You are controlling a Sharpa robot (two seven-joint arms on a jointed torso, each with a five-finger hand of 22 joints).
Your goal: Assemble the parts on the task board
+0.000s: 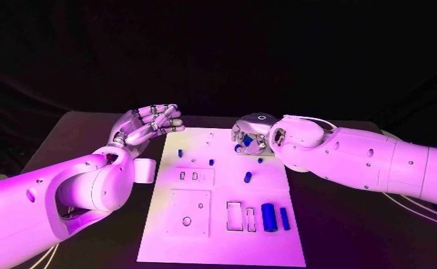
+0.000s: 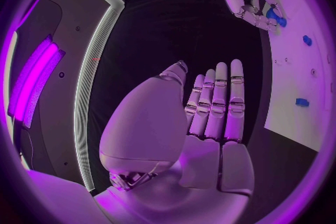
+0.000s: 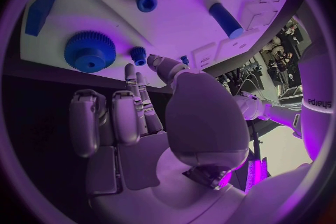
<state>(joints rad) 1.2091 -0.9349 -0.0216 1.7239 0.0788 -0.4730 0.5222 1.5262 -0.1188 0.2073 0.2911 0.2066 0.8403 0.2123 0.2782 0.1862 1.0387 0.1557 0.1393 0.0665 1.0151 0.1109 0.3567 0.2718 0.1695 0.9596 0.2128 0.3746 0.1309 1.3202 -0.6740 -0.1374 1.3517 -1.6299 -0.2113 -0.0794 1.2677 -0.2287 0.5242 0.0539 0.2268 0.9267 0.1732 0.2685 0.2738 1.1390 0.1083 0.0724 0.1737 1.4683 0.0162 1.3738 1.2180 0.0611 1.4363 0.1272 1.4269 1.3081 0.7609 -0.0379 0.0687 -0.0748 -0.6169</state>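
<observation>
The white task board (image 1: 221, 244) lies in the middle of the table. My right hand (image 1: 251, 133) hovers over its far part with fingers pointing down. In the right wrist view a finger (image 3: 131, 81) and the thumb reach to a small blue gear (image 3: 139, 55) beside a large blue gear (image 3: 89, 50); nothing is lifted, and I cannot tell whether they touch it. My left hand (image 1: 146, 125) is raised off the board's far left corner, fingers (image 2: 217, 101) straight and apart, holding nothing. A blue cylinder (image 1: 247, 177) lies mid-board, and two longer ones (image 1: 269, 217) lie near the front.
Small blue pegs (image 1: 180, 153) stand on the far half of the board. Rectangular slots (image 1: 235, 215) and a square plate with holes (image 1: 189, 209) mark the near half. A blue block (image 3: 40, 11) sits at the board's edge. Black table (image 1: 82, 130) surrounds the board.
</observation>
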